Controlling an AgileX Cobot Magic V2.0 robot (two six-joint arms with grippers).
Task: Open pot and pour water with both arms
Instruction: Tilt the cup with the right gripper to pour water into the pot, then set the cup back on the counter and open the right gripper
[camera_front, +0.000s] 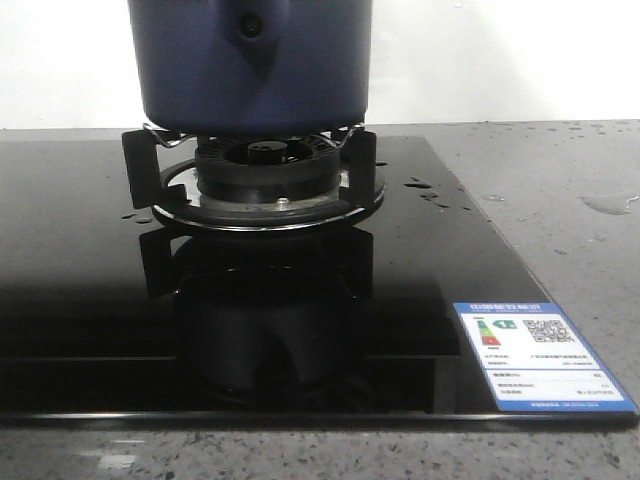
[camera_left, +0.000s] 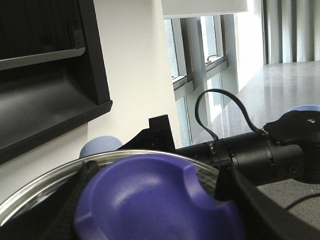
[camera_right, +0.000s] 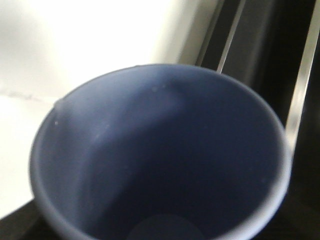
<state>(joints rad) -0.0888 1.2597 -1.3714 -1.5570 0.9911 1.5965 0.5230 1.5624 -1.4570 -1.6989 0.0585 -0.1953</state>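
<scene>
The dark navy pot (camera_front: 250, 65) stands on the burner grate (camera_front: 262, 165); its top is cut off in the front view, and neither gripper shows there. In the left wrist view my left gripper (camera_left: 157, 210) is shut on the purple-blue knob (camera_left: 150, 195) of a glass lid (camera_left: 60, 175), held up in the air. Behind the lid's rim my right gripper (camera_left: 150, 137) holds a pale blue cup (camera_left: 100, 146). The cup's inside (camera_right: 160, 160) fills the right wrist view and hides the fingers. Water shows as droplets (camera_front: 420, 185) on the stove glass.
The black glass stove top (camera_front: 90, 330) carries a blue label (camera_front: 540, 355) at its front right corner. A wet patch (camera_front: 610, 203) lies on the grey counter to the right. A dark hood (camera_left: 45, 75) and windows (camera_left: 200, 50) stand behind the lid.
</scene>
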